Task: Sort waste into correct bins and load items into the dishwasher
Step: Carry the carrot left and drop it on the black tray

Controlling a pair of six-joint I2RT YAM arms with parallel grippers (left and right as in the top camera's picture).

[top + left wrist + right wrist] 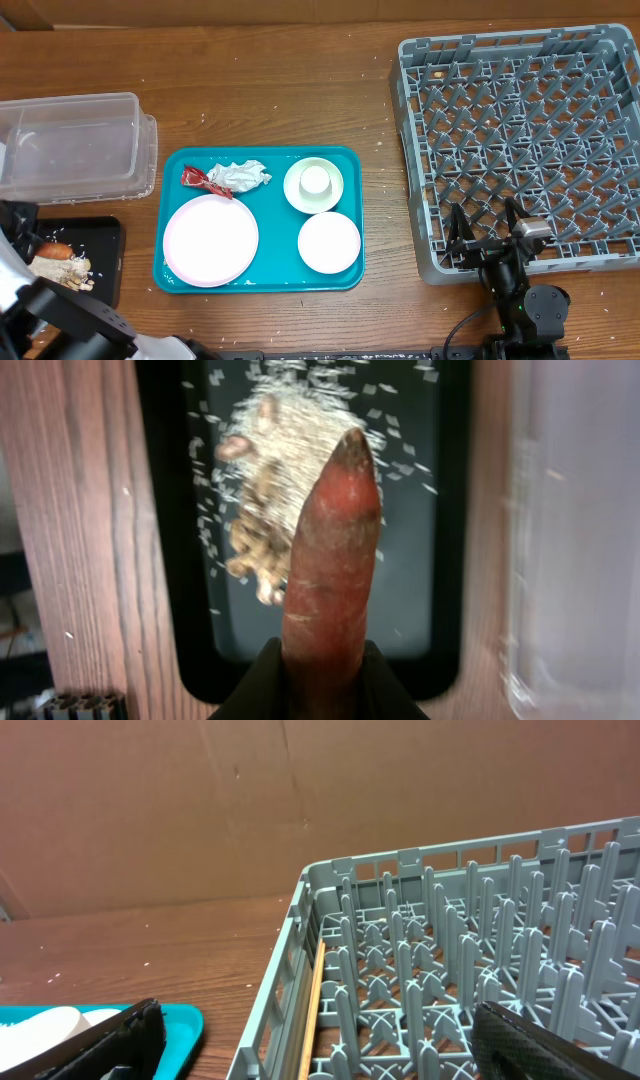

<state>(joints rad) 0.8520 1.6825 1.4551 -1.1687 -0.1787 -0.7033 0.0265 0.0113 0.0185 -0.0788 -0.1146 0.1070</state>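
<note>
Overhead: left of the teal tray, the carrot is over the black tray. Right of the teal tray, the right gripper sits at the rack's near edge.

Left wrist: the left gripper clenches the carrot above the crumbs.

Right wrist: the right gripper gapes wide, released.

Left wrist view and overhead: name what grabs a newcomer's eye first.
An orange carrot fills the left wrist view, pinched in the left end effector over the black tray of pale crumbs. Overhead, the teal tray holding a pink plate sits mid-table, with the big grey dish rack to its right.
</note>
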